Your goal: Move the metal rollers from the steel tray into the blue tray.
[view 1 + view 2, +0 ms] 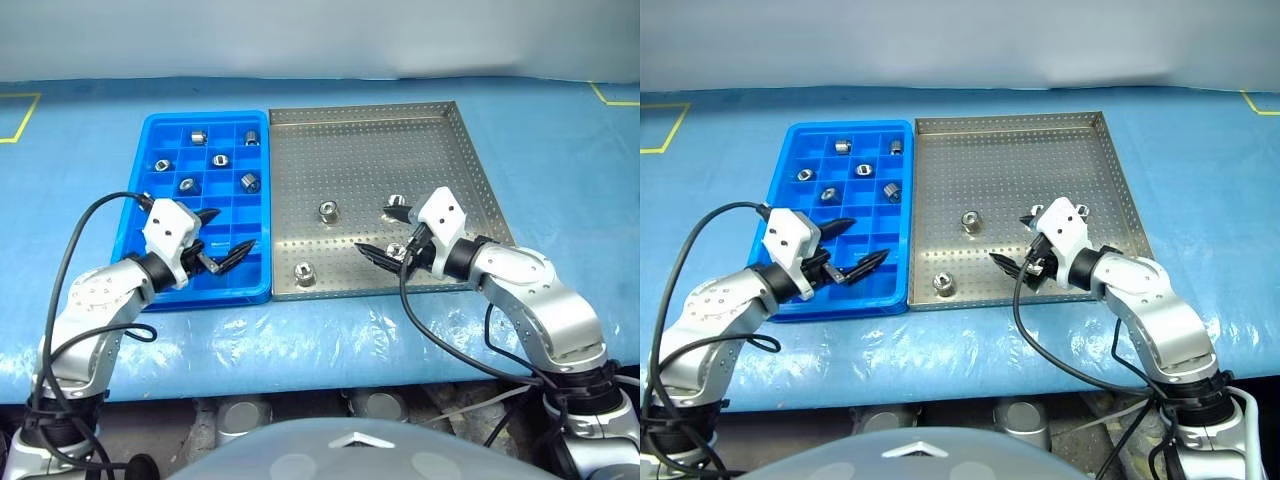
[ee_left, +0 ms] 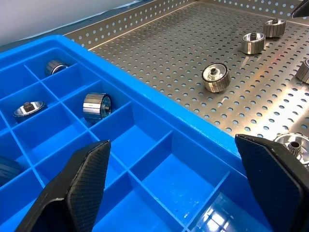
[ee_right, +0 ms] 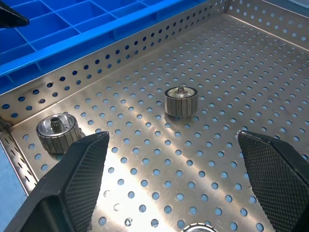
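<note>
Left gripper [image 1: 222,238]: jaws spread wide, empty, over the near compartments of the blue tray [image 1: 147,195]. Right gripper [image 1: 384,229]: jaws released, empty, over the steel tray [image 1: 370,135]. Metal rollers [image 1: 328,211]: five on the steel tray's near half, three beside the right gripper; six in the blue tray's far compartments.

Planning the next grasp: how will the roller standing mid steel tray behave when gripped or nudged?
The roller looks solid metal, so probably rigid and heavy for its size. Its shiny sides may slip. Standing on its flat end on the steel tray, it should slide; if tipped, it would likely roll.
</note>
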{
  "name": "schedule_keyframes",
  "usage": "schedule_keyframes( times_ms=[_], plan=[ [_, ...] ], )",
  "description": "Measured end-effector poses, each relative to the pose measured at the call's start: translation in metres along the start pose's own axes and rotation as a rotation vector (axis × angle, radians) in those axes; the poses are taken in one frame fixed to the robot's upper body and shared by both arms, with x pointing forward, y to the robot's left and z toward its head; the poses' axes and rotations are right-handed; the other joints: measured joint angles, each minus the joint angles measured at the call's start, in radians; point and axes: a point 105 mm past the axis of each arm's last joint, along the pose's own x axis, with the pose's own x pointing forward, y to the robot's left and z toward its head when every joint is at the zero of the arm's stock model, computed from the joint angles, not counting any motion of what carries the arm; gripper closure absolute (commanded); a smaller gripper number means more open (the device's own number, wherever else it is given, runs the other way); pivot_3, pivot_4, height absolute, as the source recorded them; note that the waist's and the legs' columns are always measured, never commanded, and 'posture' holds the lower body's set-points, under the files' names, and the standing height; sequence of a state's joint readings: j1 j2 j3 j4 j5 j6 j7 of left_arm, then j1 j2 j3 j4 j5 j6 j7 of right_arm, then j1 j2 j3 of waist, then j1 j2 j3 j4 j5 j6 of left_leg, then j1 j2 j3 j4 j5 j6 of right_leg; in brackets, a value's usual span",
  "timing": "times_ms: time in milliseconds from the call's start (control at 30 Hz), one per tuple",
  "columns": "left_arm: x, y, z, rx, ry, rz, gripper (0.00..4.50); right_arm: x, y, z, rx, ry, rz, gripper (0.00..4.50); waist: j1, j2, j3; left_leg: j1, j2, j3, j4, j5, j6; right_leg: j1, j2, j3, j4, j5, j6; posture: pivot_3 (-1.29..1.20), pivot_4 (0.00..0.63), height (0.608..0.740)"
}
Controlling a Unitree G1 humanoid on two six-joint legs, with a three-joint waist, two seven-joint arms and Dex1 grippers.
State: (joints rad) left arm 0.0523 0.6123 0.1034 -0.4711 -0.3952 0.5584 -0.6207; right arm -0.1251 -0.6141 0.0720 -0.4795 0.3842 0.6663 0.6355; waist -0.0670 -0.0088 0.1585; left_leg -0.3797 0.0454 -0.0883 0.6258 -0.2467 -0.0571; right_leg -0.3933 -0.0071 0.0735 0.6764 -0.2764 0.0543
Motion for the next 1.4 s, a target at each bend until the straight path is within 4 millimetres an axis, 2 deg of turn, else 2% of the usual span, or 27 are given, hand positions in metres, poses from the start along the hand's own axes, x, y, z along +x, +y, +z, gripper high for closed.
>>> schedule_keyframes(
  times_ms=[400,1200,1267,1400],
  plan=[
    [0.000,-0.001,-0.001,-0.012,-0.001,0.003,0.00,0.002,0.006,-0.003,0.066,-0.015,0.018,0.01,0.000,0.000,0.000,0.000,0.000,0.000,0.000,0.000,0.000,0.000,0.000,0.000,0.000,0.000,0.000,-0.04,0.150,0.740],
    [-0.002,-0.002,-0.006,-0.034,0.007,0.006,0.00,0.001,0.006,-0.006,0.078,-0.005,0.009,0.01,0.001,0.000,0.000,0.000,0.000,0.000,0.000,0.000,0.000,0.000,0.000,0.000,0.000,0.000,0.000,-0.05,0.150,0.740],
    [0.001,0.000,0.006,-0.008,-0.012,-0.025,0.00,0.001,0.006,-0.006,0.079,-0.004,0.008,0.01,0.003,0.000,0.000,0.000,0.000,0.000,0.001,0.000,0.000,0.000,0.000,-0.001,0.001,0.000,0.000,-0.05,0.150,0.740],
    [0.009,0.005,0.048,0.124,-0.067,-0.099,0.00,0.001,0.006,-0.006,0.078,-0.006,0.005,0.01,0.005,0.000,0.000,0.000,0.000,0.000,0.002,0.000,0.000,0.001,0.000,0.000,0.001,0.000,0.001,-0.06,0.150,0.740]
  ],
)
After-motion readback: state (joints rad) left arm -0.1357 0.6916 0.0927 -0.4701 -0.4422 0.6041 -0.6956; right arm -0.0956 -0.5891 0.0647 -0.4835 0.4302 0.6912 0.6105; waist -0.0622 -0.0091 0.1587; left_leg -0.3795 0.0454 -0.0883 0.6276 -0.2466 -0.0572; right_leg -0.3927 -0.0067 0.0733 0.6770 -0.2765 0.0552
